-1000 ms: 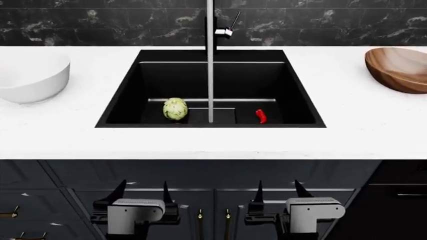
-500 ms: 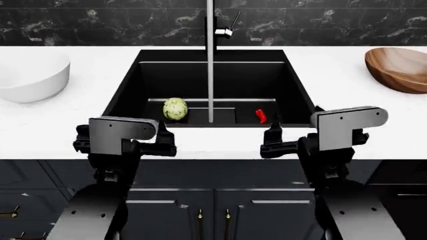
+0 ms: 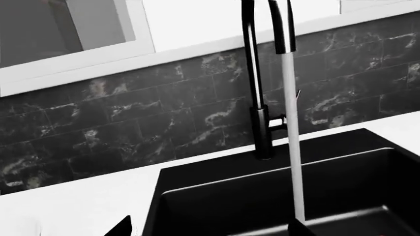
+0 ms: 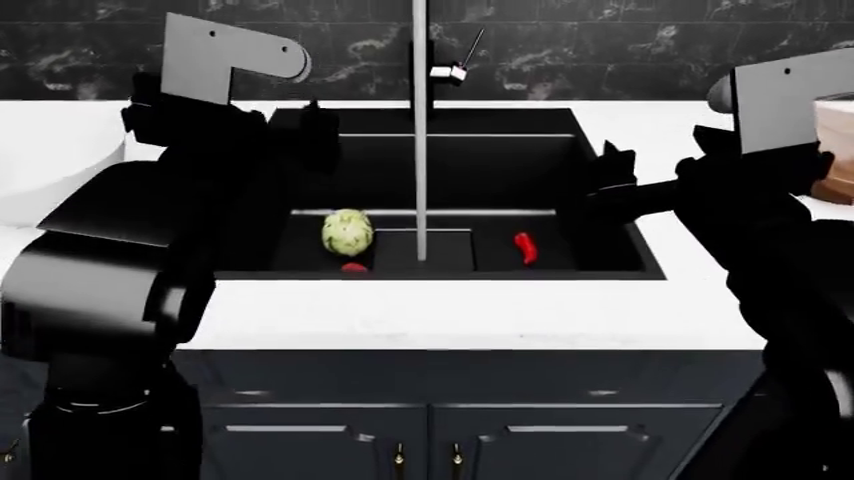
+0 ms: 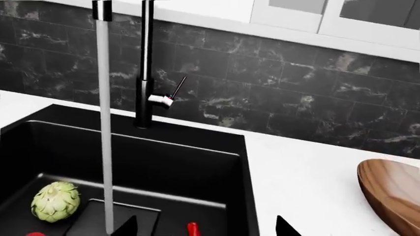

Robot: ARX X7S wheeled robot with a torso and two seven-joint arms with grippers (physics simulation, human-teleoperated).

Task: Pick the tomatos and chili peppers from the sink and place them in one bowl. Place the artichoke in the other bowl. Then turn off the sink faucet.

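Water runs from the tall black sink faucet into the black sink. On the sink floor lie the pale green artichoke, a red chili pepper, and a tomato half hidden by the front rim. My left gripper hangs open over the sink's left edge. My right gripper hangs open over the right edge, above the chili. The wooden bowl sits to the right and the white bowl to the left.
White countertop surrounds the sink, with a dark marble backsplash behind. My right arm covers much of the wooden bowl in the head view. Dark cabinet doors stand below the counter.
Both arms rose from below the counter front to over the sink's left and right edges. The head view shifted, and the tomato now shows at the front rim.
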